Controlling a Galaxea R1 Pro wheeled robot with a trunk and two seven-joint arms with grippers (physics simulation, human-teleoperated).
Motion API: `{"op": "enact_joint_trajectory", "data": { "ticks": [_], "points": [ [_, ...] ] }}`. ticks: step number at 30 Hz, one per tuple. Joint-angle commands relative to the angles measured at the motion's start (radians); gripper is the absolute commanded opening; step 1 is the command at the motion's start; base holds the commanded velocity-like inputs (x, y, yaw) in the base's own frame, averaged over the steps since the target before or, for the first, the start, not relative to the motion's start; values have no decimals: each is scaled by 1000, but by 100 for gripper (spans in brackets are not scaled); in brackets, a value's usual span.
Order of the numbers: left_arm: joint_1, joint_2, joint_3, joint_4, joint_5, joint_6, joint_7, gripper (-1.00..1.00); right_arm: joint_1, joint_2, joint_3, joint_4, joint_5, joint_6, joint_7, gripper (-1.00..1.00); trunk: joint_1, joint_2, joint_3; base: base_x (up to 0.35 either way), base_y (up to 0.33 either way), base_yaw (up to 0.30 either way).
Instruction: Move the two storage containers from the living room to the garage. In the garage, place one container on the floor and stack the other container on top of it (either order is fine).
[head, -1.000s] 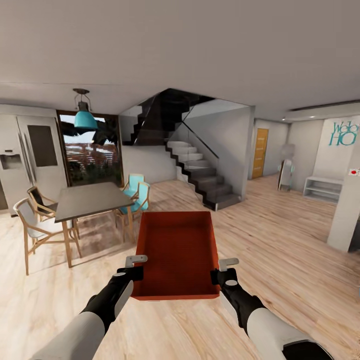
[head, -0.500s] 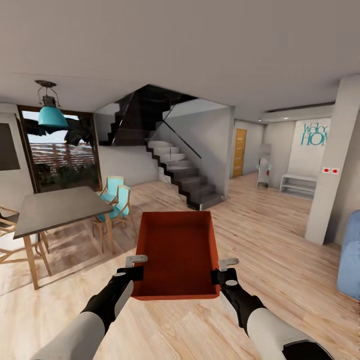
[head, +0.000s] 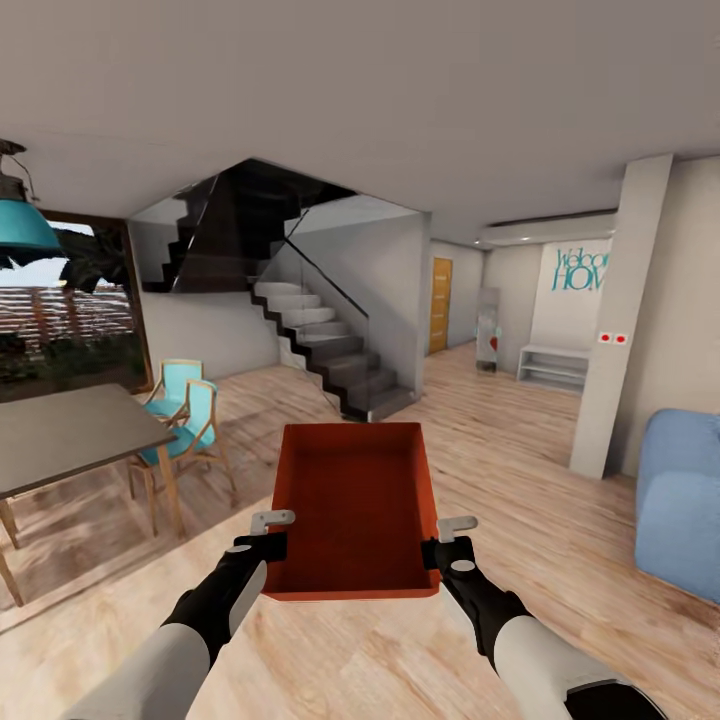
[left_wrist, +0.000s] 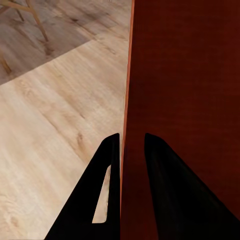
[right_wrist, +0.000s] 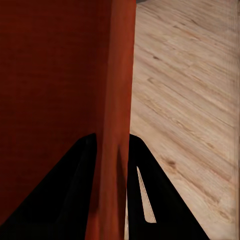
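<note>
Storage container (head: 355, 505) up in the air in front of me, one side wall in each gripper.

My left gripper (head: 271, 533) pinches the left wall and my right gripper (head: 447, 538) pinches the right wall, fingers closed tight with the wall between them. I hold both sides so the box sits flat and does not tip. It hangs over the wood floor (head: 520, 480), open side up and empty. The stairs (head: 330, 355) and blue sofa (head: 680, 500) say this is not the garage.
</note>
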Motion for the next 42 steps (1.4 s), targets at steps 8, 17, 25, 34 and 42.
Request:
{"op": "enact_joint_trajectory", "data": {
  "ticks": [8, 17, 25, 34, 42],
  "points": [
    [-1, 2, 20, -5, -16, -18, 15, -100, 0, -5, -3, 4, 0, 1, -8, -100, 1, -1, -1, 323, 94, -244],
    [-1, 3, 20, -6, -16, -18, 15, -100, 0, -5, -4, 4, 0, -1, -8, -100, 1, -1, -1, 323, 94, -244],
    [-1, 3, 20, -5, -16, -18, 15, -100, 0, -5, -3, 4, 0, -1, -8, -100, 1, -1, -1, 323, 94, -244],
    [-1, 3, 20, -5, -16, -18, 15, -100, 0, -5, -4, 4, 0, -1, -8, -100, 1, -1, -1, 323, 94, -244],
    [-1, 3, 20, -5, -16, -18, 15, -100, 0, -5, -3, 4, 0, -1, -8, -100, 1, -1, -1, 323, 88, -244]
  ]
}}
